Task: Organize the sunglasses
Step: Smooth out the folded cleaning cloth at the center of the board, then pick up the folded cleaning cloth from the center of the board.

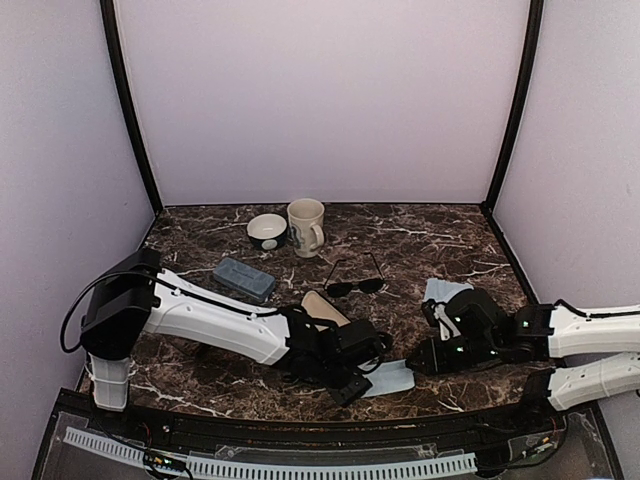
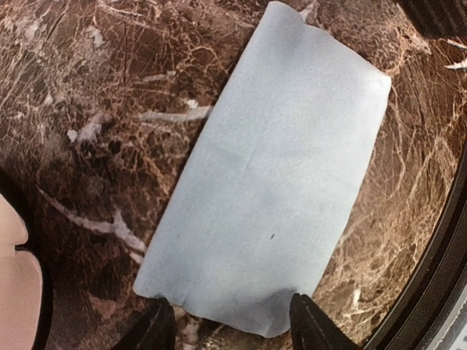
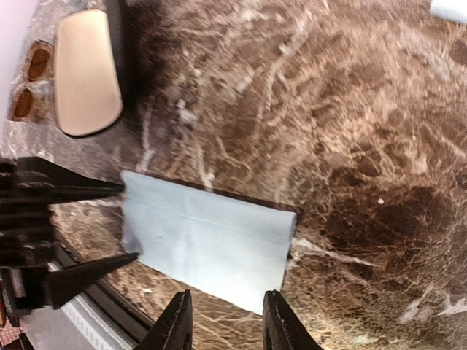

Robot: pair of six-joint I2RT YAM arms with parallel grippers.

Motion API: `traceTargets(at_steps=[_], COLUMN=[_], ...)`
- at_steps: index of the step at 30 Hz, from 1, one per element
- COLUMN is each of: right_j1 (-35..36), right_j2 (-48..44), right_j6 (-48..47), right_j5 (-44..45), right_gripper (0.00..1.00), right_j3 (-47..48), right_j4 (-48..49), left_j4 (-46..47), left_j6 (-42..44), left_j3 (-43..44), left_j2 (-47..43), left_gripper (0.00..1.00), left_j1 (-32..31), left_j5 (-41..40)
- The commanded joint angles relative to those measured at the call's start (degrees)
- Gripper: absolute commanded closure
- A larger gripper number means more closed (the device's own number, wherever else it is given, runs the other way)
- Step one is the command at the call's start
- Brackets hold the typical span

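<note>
The black thin-framed sunglasses (image 1: 355,286) lie open on the marble behind both arms. The two brownish lenses of these sunglasses (image 3: 28,82) show at the far left of the right wrist view, beside an open black case with a beige lining (image 3: 87,73). A folded light-blue cloth (image 2: 270,175) lies flat near the front edge. My left gripper (image 2: 233,329) is open, its fingers standing either side of the cloth's near end. My right gripper (image 3: 228,322) is open at the cloth's opposite end, with nothing between its fingers. In the top view the left gripper (image 1: 358,378) and right gripper (image 1: 418,358) face each other across the cloth (image 1: 392,381).
A grey-blue rectangular case (image 1: 245,279) lies at the left middle. A cream mug (image 1: 306,227) and a small bowl (image 1: 267,231) stand at the back. The open case (image 1: 325,308) sits just behind the left wrist. A second light-blue cloth (image 1: 440,291) lies behind the right arm. The table's black front rim (image 2: 438,284) is close.
</note>
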Motion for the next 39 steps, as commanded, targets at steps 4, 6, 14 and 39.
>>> traceTargets(at_steps=[4,6,14,39], right_j1=[-2.1,-3.4,-6.6,-8.3], right_j2=[0.5,2.5,10.2,16.5], right_j6=[-2.8,-4.0,-7.9,-9.9], right_j5=[2.8,2.6,1.4,-2.9], right_gripper=[0.66,0.67,0.69,0.70], right_j3=[2.1,2.2,3.9,2.8], right_j4=[-0.5,0.7,5.0,10.2], left_j4=[0.5,2.1,6.0,3.9], left_j6=[0.4,0.0,-0.9,-0.2], left_j3=[-0.8,-1.9,-4.2,-2.4], left_j2=[-6.5,-7.7,-8.1,-1.9], left_gripper=[0.38,0.38,0.51,0.67], left_j1=[1.0,1.8,5.8,7.1], left_j5=[3.4,4.2,7.4,7.0])
